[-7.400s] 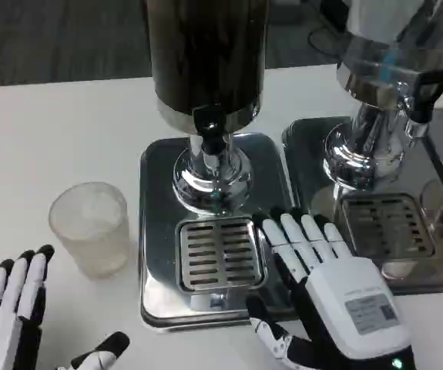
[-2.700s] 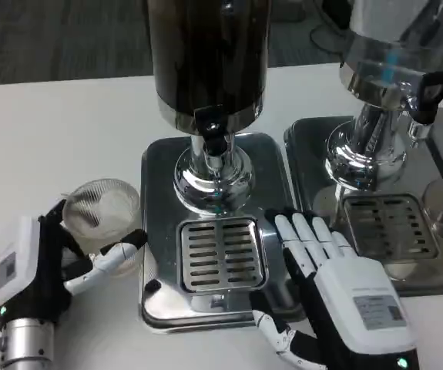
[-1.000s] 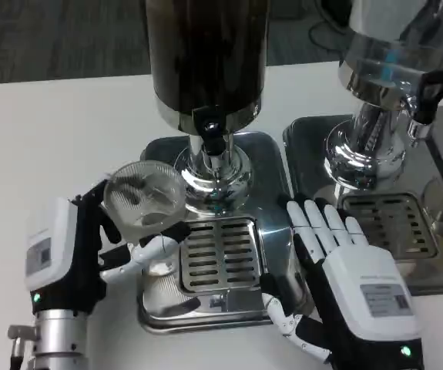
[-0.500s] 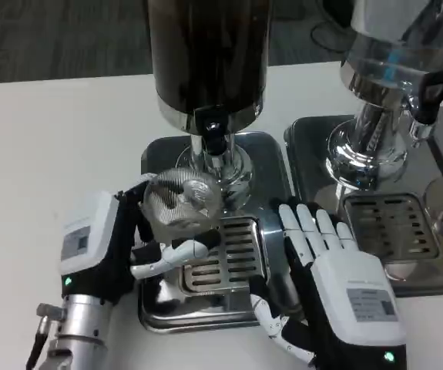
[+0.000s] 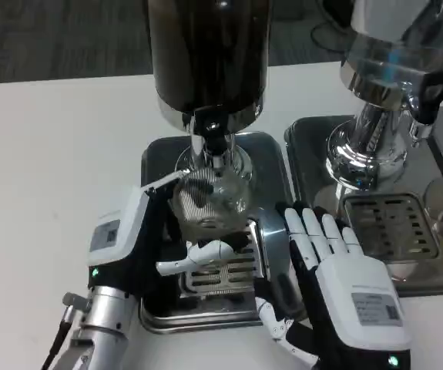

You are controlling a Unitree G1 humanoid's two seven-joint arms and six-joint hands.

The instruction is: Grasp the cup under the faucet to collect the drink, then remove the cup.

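Note:
My left hand (image 5: pixel 140 247) grips a clear plastic cup (image 5: pixel 208 202) and holds it over the slotted drip grate (image 5: pixel 221 266), right below the black faucet (image 5: pixel 209 131) of the dark drink dispenser (image 5: pixel 207 54). The cup looks empty and stands roughly upright. My right hand (image 5: pixel 337 281) hovers flat with fingers spread above the right edge of the steel drip tray (image 5: pixel 159 154), holding nothing, a little right of the cup.
A second dispenser (image 5: pixel 394 69) with its own steel tray (image 5: pixel 313 146) and grate (image 5: pixel 390 223) stands to the right, close to my right hand. White table (image 5: pixel 52 154) stretches to the left and back.
My left hand took hold of the cup at the left of the tray, lifted it and carried it right to under the faucet. My right hand stayed almost still.

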